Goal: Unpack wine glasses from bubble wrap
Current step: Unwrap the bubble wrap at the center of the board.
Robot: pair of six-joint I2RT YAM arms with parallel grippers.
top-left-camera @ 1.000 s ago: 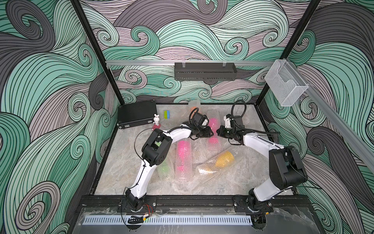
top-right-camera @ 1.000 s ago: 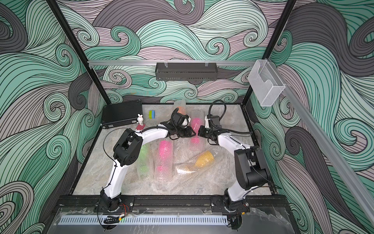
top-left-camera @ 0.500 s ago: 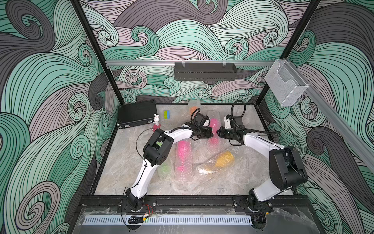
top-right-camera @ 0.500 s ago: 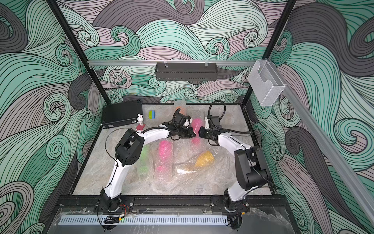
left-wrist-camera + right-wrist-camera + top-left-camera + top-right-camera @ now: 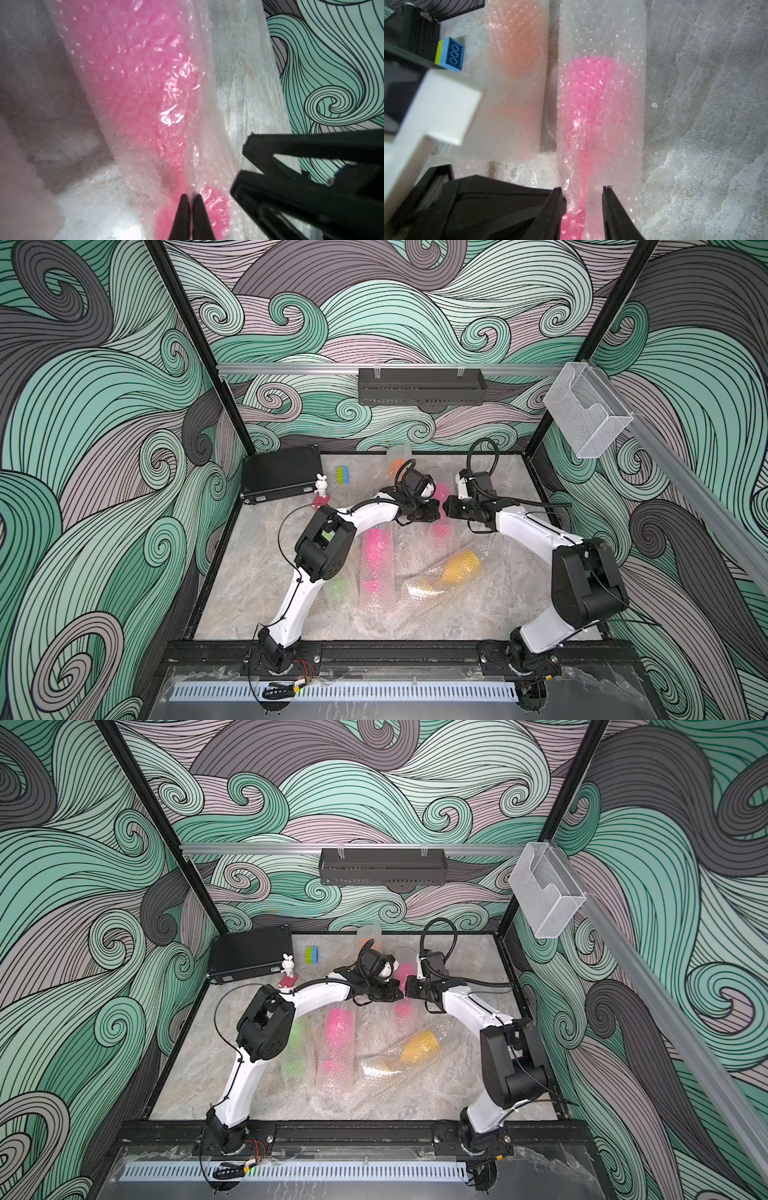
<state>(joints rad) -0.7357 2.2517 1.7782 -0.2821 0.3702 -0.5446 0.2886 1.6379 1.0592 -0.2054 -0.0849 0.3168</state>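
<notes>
The left gripper [image 5: 191,198] is pinching a fold of bubble wrap [image 5: 195,158], fingers closed tight. The right gripper [image 5: 582,192], fingers parted, is straddling the wrapped hot pink goblet [image 5: 591,93], which is lying on the tabletop [image 5: 706,104] beside the orange goblet [image 5: 517,45].

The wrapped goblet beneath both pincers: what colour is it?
Hot pink: the goblet shows through its wrap, clearest in the right wrist view.
</notes>
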